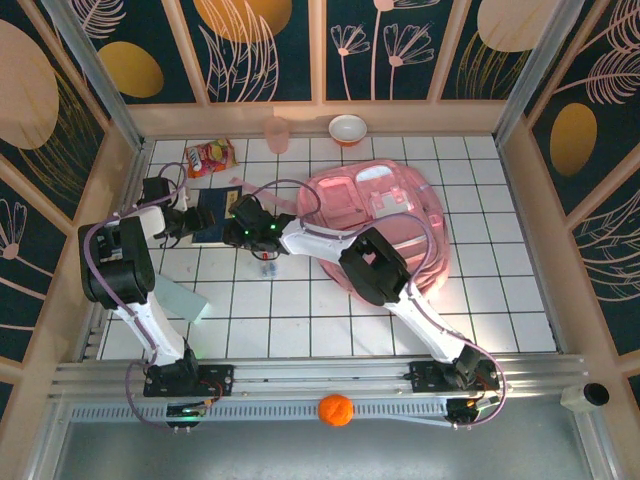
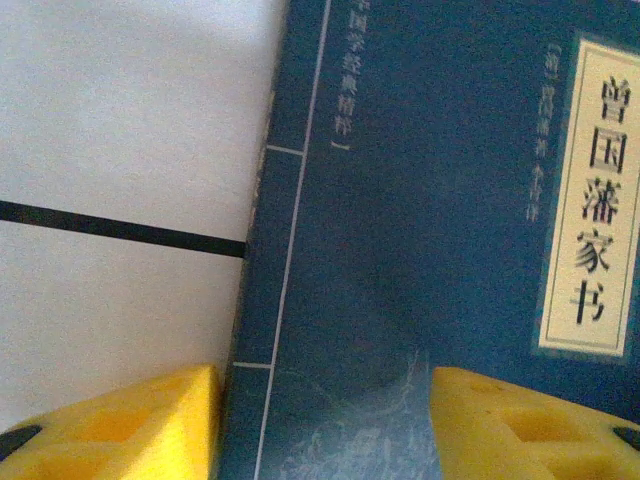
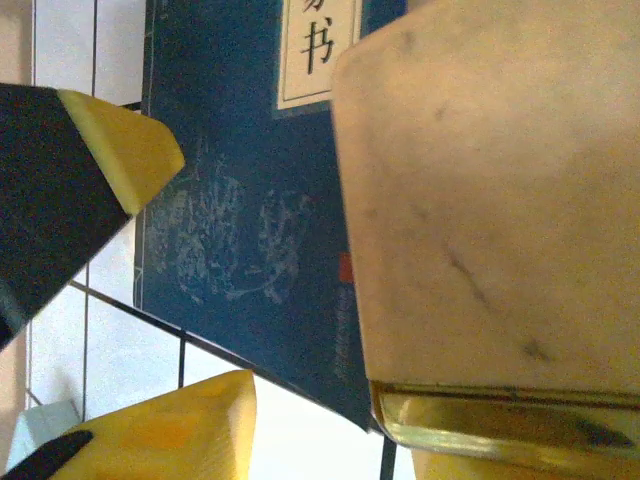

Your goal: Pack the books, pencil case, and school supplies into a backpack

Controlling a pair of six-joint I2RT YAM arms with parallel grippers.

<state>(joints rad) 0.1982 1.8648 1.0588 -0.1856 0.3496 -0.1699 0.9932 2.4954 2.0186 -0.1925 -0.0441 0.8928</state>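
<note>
Left gripper [image 2: 320, 425]: jaws spread, 1 fingertip over the tiles [image 2: 120, 130], 1 over the cover, straddling the book [image 2: 420, 200] at its spine edge. Right gripper [image 3: 310, 440]: jaws apart above the same book's corner, tan block [image 3: 490, 200] against 1 finger. Book flat on tiles, left of backpack [image 1: 400, 215].

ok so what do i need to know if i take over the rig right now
left gripper: jaws open astride the spine edge of the book, which lies flat on the table.
right gripper: jaws open over the same book, beside a tan box.
backpack: on the table to their right.
done: book not yet packed.
left: grip the book, load it, then the rest.
</note>
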